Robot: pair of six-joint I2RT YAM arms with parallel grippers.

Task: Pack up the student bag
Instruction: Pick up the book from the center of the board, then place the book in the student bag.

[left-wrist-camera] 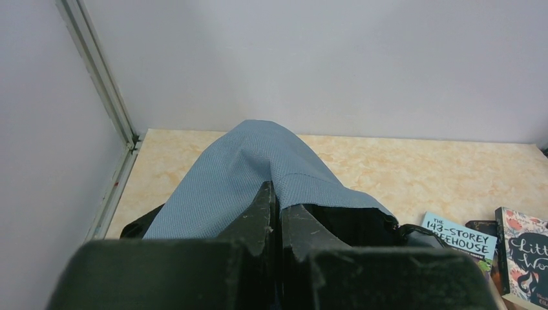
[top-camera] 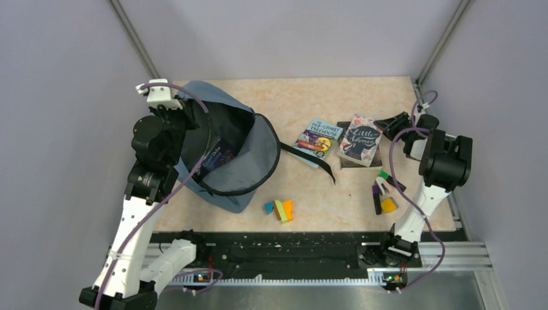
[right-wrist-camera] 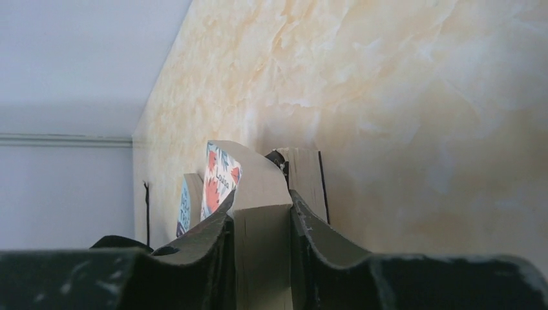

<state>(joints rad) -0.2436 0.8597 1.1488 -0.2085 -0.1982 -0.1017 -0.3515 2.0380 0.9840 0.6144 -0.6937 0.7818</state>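
**STATUS: PACKING PARTLY DONE, ONE BOOK IN, NEXT BOOK GRIPPED**

Right gripper (right-wrist-camera: 260, 206): the jaws press against both faces of the Little Women book (right-wrist-camera: 249, 171), grasping it at its page edge. This book lies over a dark-covered book (right-wrist-camera: 309, 174) at the far right of the table (top-camera: 310, 97).

Left gripper (left-wrist-camera: 279, 197): clenched on a fold of slate-blue fabric at the rim of the student bag (top-camera: 255, 161). The rim is held up so that the mouth gapes toward the books. The bag lies at the far left of the table, with a black strap trailing toward the middle.

Done: one book (top-camera: 216, 157) lies inside the bag on the dark lining.

Left to do, by judgement: the grasped book, the dark-covered book under it and the Treehouse book (top-camera: 318, 137) just beside them are outside the bag. A cluster of coloured blocks (top-camera: 279, 210) and a group of small coloured items (top-camera: 384, 197) near the front edge are also unpacked. The task is judged to be in its early part.
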